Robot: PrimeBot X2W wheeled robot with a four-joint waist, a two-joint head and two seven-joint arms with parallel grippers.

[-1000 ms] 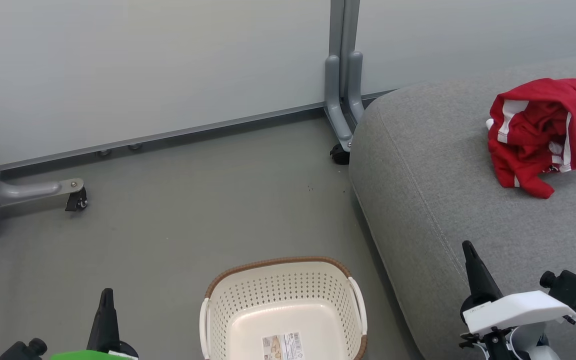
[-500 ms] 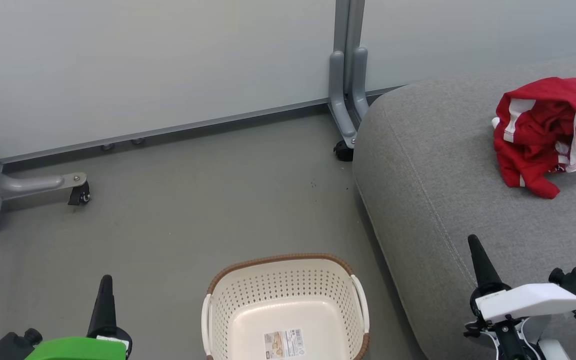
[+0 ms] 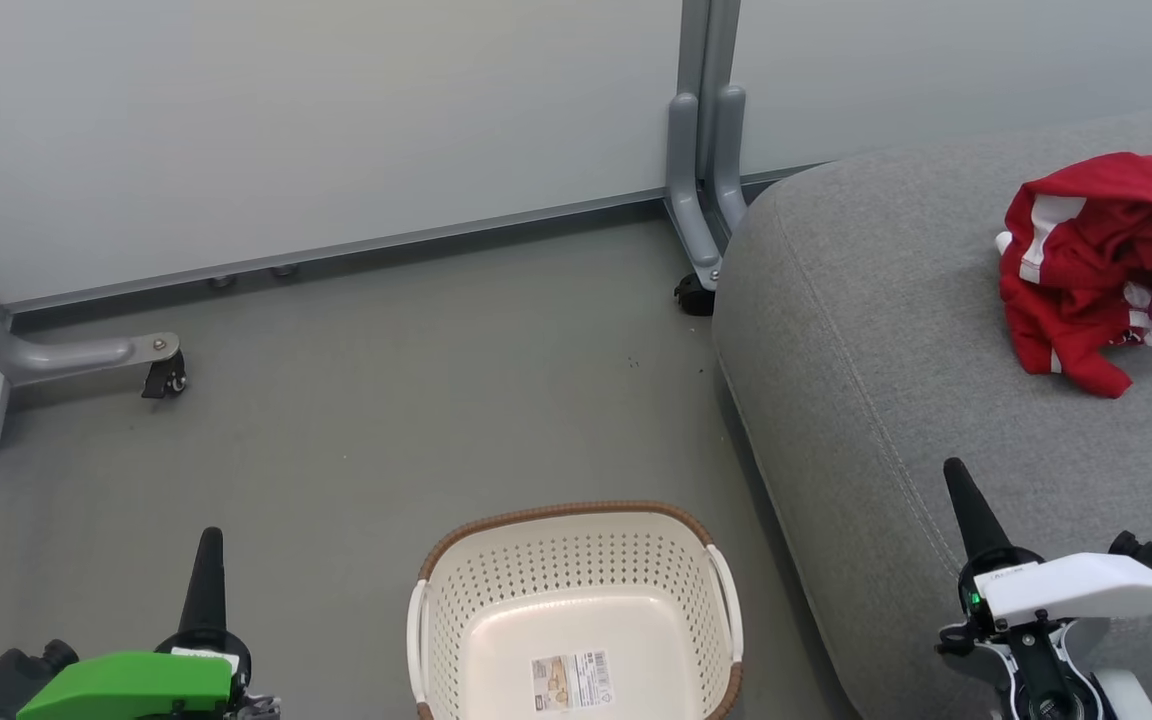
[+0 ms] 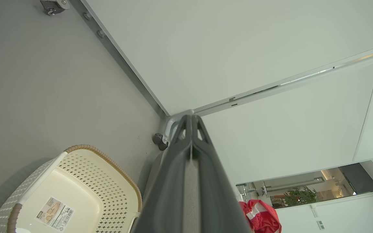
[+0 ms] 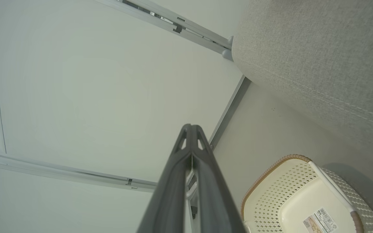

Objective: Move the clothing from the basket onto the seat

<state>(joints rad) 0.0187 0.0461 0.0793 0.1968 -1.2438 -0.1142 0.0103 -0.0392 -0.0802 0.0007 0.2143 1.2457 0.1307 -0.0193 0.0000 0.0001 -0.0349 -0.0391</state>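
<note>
Grey floor below a pale wall. Left fingers are pressed together at seven o'clock, and right fingers are pressed together too, at five, over the seat edge. Between them sits the basket, labelled bottom showing. Red clothing lies crumpled on the seat at two o'clock.

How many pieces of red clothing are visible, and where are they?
1: a crumpled red clothing heap on the seat, far right. More pieces may be folded inside it. The basket holds none.
</note>
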